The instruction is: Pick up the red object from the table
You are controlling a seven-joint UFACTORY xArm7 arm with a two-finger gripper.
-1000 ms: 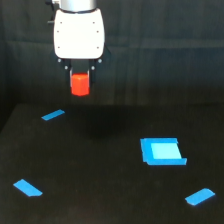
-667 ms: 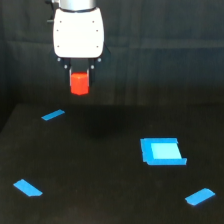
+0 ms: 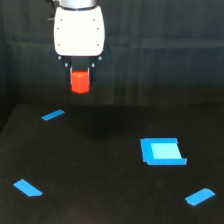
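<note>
Behind the scene hangs a dark backdrop (image 3: 165,50) with faint vertical folds like a curtain, it meets the flat black surface along a dim horizontal line, and the light is low and soft, so only a weak shadow (image 3: 107,131) lies on the surface.

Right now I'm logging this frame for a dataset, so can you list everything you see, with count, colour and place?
red object: one, bright red-orange, held in the gripper above the table, toward the exterior view's upper left.
large blue patch: one, light blue, roughly square, lying flat on the table toward the exterior view's right.
small blue strips: three, blue, flat on the table; one at the back left, one at the front left, one at the front right.
table: one, matte black, filling the lower part of the view.
backdrop: one, dark, behind the table.
gripper: one, white body with dark fingers, shut on the red object, at the top of the view.
</note>
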